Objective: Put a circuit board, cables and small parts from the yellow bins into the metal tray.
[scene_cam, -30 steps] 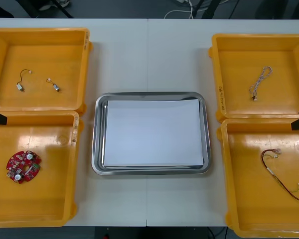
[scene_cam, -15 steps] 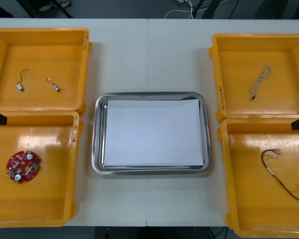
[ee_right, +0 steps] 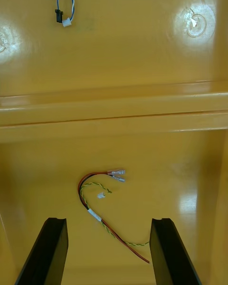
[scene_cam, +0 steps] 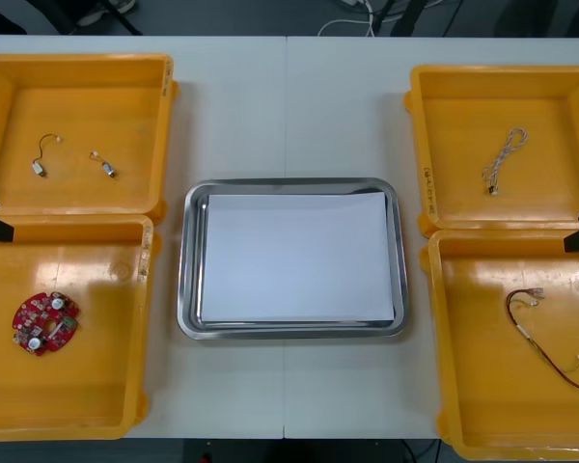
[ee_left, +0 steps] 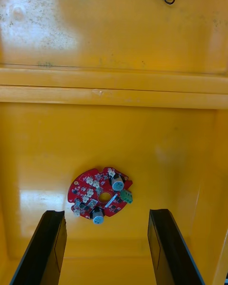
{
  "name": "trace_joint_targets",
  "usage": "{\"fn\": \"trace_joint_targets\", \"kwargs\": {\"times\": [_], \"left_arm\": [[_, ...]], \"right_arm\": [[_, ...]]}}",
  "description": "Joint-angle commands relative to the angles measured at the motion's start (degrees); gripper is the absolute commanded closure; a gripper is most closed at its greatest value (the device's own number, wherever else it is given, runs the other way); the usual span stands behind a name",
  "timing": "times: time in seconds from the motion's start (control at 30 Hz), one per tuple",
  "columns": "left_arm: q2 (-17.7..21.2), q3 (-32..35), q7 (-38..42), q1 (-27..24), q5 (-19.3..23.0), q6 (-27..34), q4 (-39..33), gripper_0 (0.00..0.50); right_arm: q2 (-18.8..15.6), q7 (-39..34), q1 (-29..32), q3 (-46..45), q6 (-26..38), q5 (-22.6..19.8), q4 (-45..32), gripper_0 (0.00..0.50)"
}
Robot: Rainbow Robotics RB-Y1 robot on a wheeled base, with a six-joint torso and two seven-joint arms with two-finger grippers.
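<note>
1. Circuit board (scene_cam: 44, 323), round and red, lies flat in the near-left yellow bin (scene_cam: 87, 395). The metal tray (scene_cam: 183, 289), white inside, sits mid-table between the bins.
2. Light table (scene_cam: 289, 116), with a seam down its middle; dark floor (scene_cam: 222, 14) lies beyond the far edge.
3. Front view: two small metal parts (scene_cam: 41, 166) in the far-left bin (scene_cam: 77, 77), a blue and white cable (scene_cam: 503, 159) far right, and a red and yellow cable (scene_cam: 540, 338) near right.
4. Left wrist view: left gripper (ee_left: 105, 213) hangs over the board, fingers spread wide, holding nothing. Blue caps and a centre hole are visible.
5. Right wrist view: right gripper (ee_right: 108, 221) is splayed likewise, straddling the red and yellow cable without touching it.
6. Both wrist views cut off the far bins' contents at the edge. The kind of the small parts is unclear.
</note>
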Motion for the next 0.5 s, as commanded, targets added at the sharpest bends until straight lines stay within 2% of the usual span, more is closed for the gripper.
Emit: {"fn": "trace_joint_targets", "kwargs": {"times": [0.03, 0.5], "left_arm": [[2.31, -0.44, -3.85, -1.83, 0.41, -0.56, -0.12, 0.0], [2.31, -0.44, -3.85, -1.83, 0.41, -0.56, -0.12, 0.0]], "right_arm": [[0.46, 0.41, 0.45, -1.91, 0.28, 0.02, -1.52, 0.0], [0.46, 0.41, 0.45, -1.91, 0.28, 0.02, -1.52, 0.0]]}}
